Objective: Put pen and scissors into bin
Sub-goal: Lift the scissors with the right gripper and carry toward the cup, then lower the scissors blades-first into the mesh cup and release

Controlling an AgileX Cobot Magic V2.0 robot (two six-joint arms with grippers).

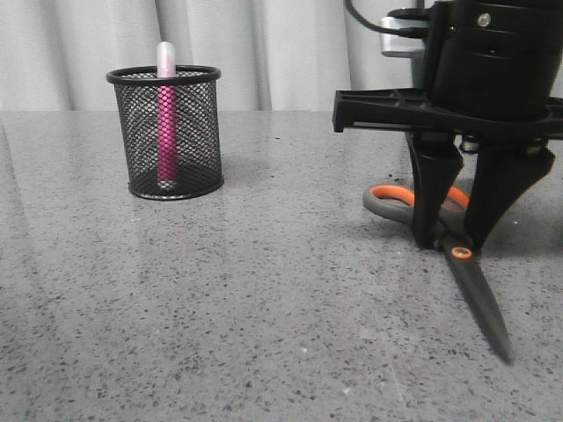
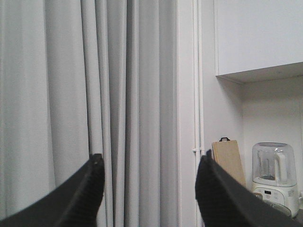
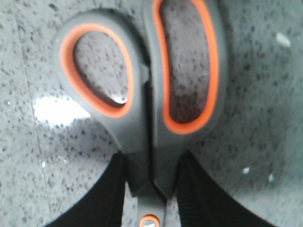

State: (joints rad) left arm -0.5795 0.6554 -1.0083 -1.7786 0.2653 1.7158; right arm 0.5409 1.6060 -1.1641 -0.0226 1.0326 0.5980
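Observation:
The black mesh bin point(image 1: 164, 132) stands at the far left of the table, with the pink pen point(image 1: 165, 114) upright inside it, its whitish cap above the rim. The scissors point(image 1: 475, 290) lie flat at the right, orange-lined handles away from me and blades toward the front. My right gripper point(image 1: 453, 242) points down over them. In the right wrist view its fingers point(image 3: 113, 189) press both sides of the scissors point(image 3: 142, 118) at the neck just above the orange pivot screw. My left gripper point(image 2: 151, 158) is open and empty, raised and facing the curtains, out of the front view.
The speckled grey table point(image 1: 264, 316) stretches between the bin and the scissors. White curtains point(image 1: 264, 44) hang behind. The left wrist view shows a wooden board point(image 2: 228, 161) and a blender point(image 2: 275, 175) against the far wall.

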